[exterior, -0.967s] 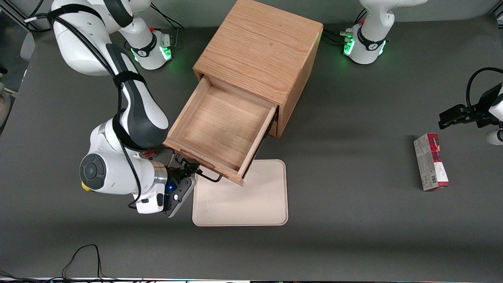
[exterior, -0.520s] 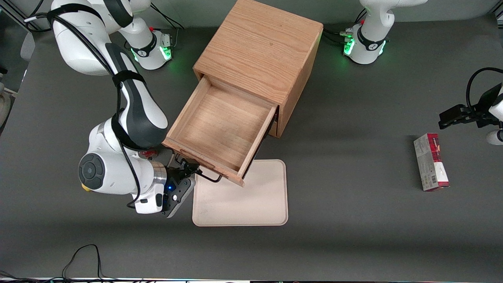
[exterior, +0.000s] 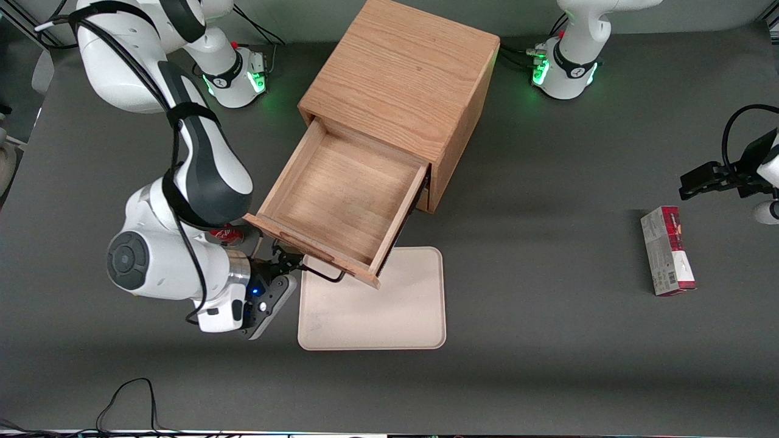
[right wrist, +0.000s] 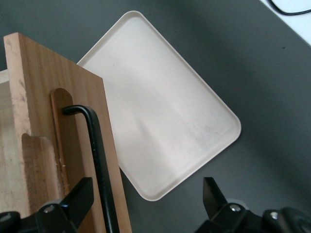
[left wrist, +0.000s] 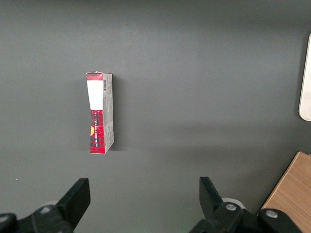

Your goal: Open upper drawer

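**Gripper rises slightly at the handle**

Since a second ago the gripper (exterior: 285,266) has risen slightly at the drawer handle; the upper drawer (exterior: 341,204) has barely shifted. It stands pulled far out of the oak cabinet (exterior: 405,79), overhanging the beige tray (exterior: 389,310). In the wrist view the fingers (right wrist: 77,196) are spread wide, holding nothing, with the black wire handle (right wrist: 97,155) passing between them. Toward the parked arm's end lies a red-and-white carton (exterior: 667,250), its printing unreadable.
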